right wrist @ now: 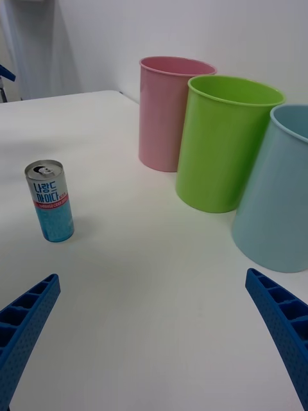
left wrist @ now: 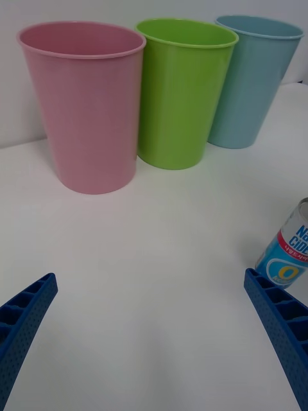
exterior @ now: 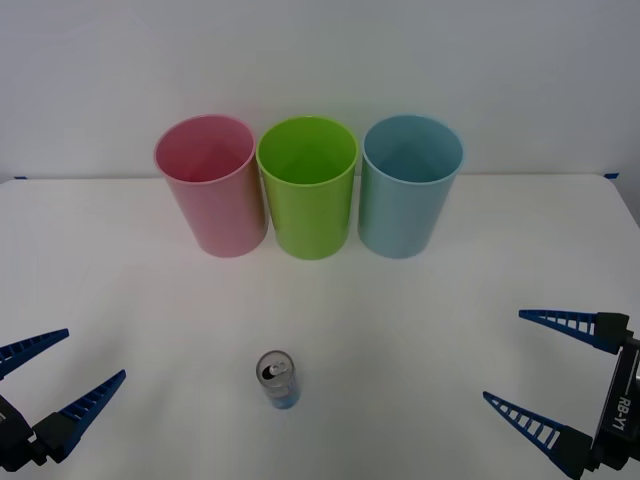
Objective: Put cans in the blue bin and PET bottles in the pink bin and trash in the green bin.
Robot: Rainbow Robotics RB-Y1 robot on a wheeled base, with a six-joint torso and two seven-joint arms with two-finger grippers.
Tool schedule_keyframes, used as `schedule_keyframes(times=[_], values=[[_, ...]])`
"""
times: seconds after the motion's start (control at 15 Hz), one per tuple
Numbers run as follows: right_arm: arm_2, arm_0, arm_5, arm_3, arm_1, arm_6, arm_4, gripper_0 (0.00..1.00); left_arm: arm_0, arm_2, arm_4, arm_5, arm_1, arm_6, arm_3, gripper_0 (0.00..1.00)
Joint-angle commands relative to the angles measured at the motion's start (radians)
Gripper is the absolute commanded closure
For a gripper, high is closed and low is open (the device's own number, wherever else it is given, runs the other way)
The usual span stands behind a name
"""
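A slim can [exterior: 279,380] with a silver top and a white and light blue body stands upright near the table's front, midway between my arms. At the back stand three tall bins in a row: the pink bin [exterior: 210,185], the green bin [exterior: 307,190] and the blue bin [exterior: 408,190]. My left gripper [exterior: 93,355] hovers open at the front left, apart from the can. My right gripper [exterior: 505,356] is open at the front right. The right wrist view shows the can [right wrist: 49,202] and the bins [right wrist: 224,148]. In the left wrist view the can [left wrist: 292,253] sits close to one finger.
The white table [exterior: 450,300] runs back to a pale wall just behind the bins. Bare tabletop lies between the can and the bins and on both sides of the can.
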State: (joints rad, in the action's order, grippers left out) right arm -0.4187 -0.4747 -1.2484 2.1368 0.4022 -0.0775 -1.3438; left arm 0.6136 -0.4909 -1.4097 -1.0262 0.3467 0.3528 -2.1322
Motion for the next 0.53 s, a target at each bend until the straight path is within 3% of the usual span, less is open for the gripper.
schedule_keyframes(times=[0.07,0.53], values=[[0.026,0.019,-0.002,-0.040,0.000,0.008,0.000,0.00,0.000,0.000,0.000,0.000,0.000,0.000,0.000,0.00],[0.150,0.071,0.000,-0.133,-0.002,0.054,-0.023,0.00,0.000,0.000,0.000,0.000,0.000,0.000,0.000,0.00]])
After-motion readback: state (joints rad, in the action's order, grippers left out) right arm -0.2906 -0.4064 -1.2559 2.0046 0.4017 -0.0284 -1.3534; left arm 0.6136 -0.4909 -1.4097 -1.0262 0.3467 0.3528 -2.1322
